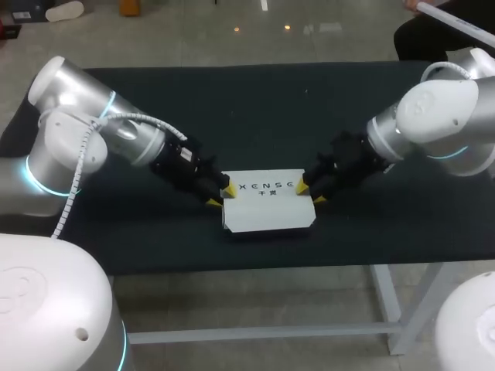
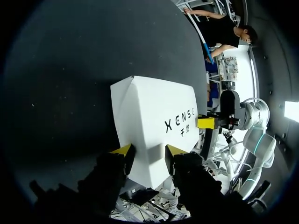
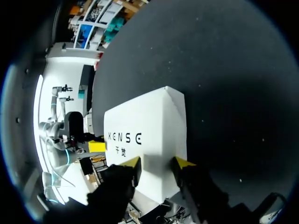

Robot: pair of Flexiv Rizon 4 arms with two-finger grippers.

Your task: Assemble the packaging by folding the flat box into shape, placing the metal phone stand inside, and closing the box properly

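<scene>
My left gripper (image 1: 221, 196) is sitting at the left end of the white box (image 1: 267, 202) lying mid-table on the dark mat (image 1: 255, 108), my right gripper (image 1: 310, 193) at its right end; whether either's jaws are clamping it, I cannot tell.

Table (image 1: 255, 100) under a dark cloth, one white box (image 1: 267, 210) (printed face up) resting near its front edge

Dark cloth-covered table (image 1: 255, 100)
</scene>
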